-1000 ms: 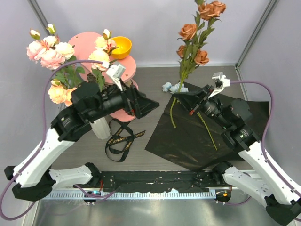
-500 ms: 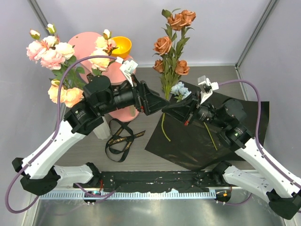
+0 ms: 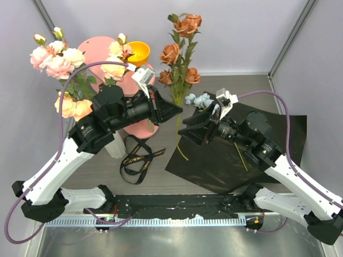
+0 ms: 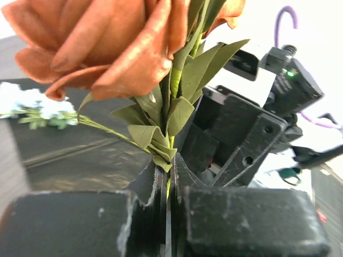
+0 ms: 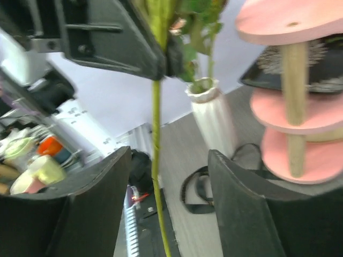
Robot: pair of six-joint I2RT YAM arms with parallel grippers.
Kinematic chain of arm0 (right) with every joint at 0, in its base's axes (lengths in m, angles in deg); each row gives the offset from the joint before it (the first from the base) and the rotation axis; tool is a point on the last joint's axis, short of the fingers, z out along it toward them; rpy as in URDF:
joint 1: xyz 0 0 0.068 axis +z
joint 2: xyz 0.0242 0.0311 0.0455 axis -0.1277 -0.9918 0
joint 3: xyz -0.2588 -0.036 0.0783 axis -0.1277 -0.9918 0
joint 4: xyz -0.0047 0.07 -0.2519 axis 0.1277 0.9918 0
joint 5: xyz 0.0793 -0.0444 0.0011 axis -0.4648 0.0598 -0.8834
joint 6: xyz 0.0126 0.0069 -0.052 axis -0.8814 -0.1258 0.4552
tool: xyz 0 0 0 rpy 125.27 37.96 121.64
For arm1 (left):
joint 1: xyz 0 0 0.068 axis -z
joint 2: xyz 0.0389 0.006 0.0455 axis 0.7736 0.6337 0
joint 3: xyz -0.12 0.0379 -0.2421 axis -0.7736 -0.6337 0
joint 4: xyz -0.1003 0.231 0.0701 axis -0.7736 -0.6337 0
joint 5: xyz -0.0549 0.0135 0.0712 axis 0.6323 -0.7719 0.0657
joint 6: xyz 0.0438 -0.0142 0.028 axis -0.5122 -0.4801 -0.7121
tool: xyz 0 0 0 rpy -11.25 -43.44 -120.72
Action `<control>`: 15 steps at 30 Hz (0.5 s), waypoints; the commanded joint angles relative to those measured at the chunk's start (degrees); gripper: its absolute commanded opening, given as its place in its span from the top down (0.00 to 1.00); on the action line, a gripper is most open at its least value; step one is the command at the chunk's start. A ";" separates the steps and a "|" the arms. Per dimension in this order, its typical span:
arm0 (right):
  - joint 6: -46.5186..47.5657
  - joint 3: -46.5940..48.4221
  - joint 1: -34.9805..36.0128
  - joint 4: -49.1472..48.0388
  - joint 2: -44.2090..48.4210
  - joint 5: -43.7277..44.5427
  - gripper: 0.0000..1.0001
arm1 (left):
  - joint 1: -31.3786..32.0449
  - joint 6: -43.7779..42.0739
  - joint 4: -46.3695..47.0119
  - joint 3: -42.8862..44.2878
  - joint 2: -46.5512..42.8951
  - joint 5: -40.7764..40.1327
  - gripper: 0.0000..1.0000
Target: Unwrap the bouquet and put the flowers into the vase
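A spray of brown roses [image 3: 170, 52] stands upright over the table's middle, its blooms filling the left wrist view [image 4: 102, 48]. My left gripper [image 3: 177, 111] [image 4: 169, 171] is shut on its green stem just under the leaves. My right gripper [image 3: 188, 131] [image 5: 169, 155] is open just right of it; the stem [image 5: 156, 123] hangs free between its fingers. The white ribbed vase [image 3: 113, 145] [image 5: 211, 115] stands at the left, half hidden by my left arm, holding pink, cream and peach flowers [image 3: 59, 60]. The black wrapping sheet [image 3: 230, 158] lies spread flat, with pale blue blooms [image 3: 198, 100] at its far edge.
A black ribbon [image 3: 136, 158] lies loose on the table beside the vase. A pink tiered stand [image 3: 99, 48] [image 5: 292, 96] rises at the back left, with an orange bowl [image 3: 138, 52] on it. A loose green stem [image 3: 239, 152] rests on the sheet.
The brown rose spray travelled left from the right gripper's side. The left gripper shut on its stem, and the right gripper opened off it.
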 commanded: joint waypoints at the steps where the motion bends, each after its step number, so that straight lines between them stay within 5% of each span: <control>1: 5.99 3.15 0.43 10.53 1.39 20.49 0.30 | -0.25 -8.11 -5.71 3.36 -5.45 -12.34 1.00; 4: 6.26 3.77 0.43 17.23 2.71 41.79 0.22 | -0.25 -12.69 -12.03 4.77 -8.88 -22.45 1.00; 6: 6.96 3.33 0.43 19.01 3.33 47.33 0.18 | -0.25 -15.23 -16.78 5.82 -11.42 -30.16 1.00; 15: 7.32 3.15 0.43 19.90 0.61 45.95 0.18 | -0.25 -24.90 -18.91 7.31 -20.57 -50.85 1.00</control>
